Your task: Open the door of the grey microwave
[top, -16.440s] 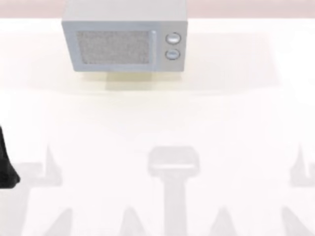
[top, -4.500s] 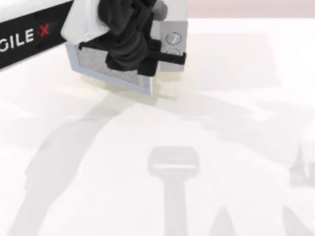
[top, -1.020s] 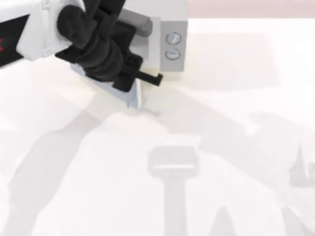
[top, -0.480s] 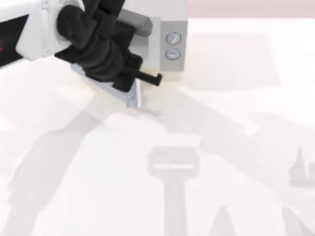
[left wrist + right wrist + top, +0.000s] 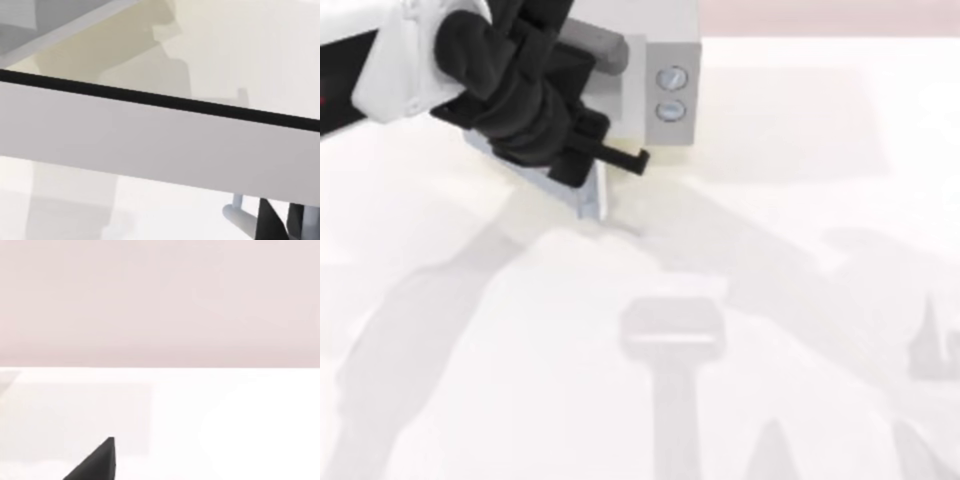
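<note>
The grey microwave sits at the far edge of the white counter, left of centre, its two round knobs facing front. The door stands swung well out toward the left. The left claw is at the door's free edge; whether it grips the panel I cannot tell. No lettering reads clearly on the arm. The right arm is out of the top view.
</note>
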You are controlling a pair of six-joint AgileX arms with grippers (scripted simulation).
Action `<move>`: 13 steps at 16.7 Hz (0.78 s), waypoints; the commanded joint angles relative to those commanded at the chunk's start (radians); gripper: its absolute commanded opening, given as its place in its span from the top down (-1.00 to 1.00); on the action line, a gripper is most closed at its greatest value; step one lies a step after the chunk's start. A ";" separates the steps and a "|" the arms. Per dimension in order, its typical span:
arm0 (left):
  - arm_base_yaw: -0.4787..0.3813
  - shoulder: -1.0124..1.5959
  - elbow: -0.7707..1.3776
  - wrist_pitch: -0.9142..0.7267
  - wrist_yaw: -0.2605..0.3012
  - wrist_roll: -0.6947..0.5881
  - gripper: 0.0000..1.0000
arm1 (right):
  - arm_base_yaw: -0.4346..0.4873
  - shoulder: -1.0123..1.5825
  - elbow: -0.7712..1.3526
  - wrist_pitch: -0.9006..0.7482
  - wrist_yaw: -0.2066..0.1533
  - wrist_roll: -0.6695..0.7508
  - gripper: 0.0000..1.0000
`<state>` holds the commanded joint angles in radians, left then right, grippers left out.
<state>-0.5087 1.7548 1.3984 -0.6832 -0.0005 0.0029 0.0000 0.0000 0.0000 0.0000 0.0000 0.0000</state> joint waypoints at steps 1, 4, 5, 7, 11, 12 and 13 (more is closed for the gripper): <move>-0.005 0.003 -0.003 0.000 0.006 -0.004 1.00 | 0.000 0.000 0.000 0.000 0.000 0.000 -1.00; 0.008 -0.014 -0.019 0.002 0.024 0.029 1.00 | 0.000 0.000 0.000 0.000 0.000 0.000 -1.00; 0.016 -0.023 -0.031 0.001 0.035 0.052 1.00 | 0.000 0.000 0.000 0.000 0.000 0.000 -1.00; 0.035 -0.043 -0.058 -0.001 0.061 0.102 1.00 | 0.000 0.000 0.000 0.000 0.000 0.000 -1.00; 0.052 -0.067 -0.077 0.003 0.087 0.149 1.00 | 0.000 0.000 0.000 0.000 0.000 0.000 -1.00; 0.052 -0.067 -0.077 0.003 0.087 0.149 1.00 | 0.000 0.000 0.000 0.000 0.000 0.000 -1.00; 0.052 -0.067 -0.077 0.003 0.087 0.149 1.00 | 0.000 0.000 0.000 0.000 0.000 0.000 -1.00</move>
<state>-0.4564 1.6874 1.3213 -0.6802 0.0861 0.1516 0.0000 0.0000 0.0000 0.0000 0.0000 0.0000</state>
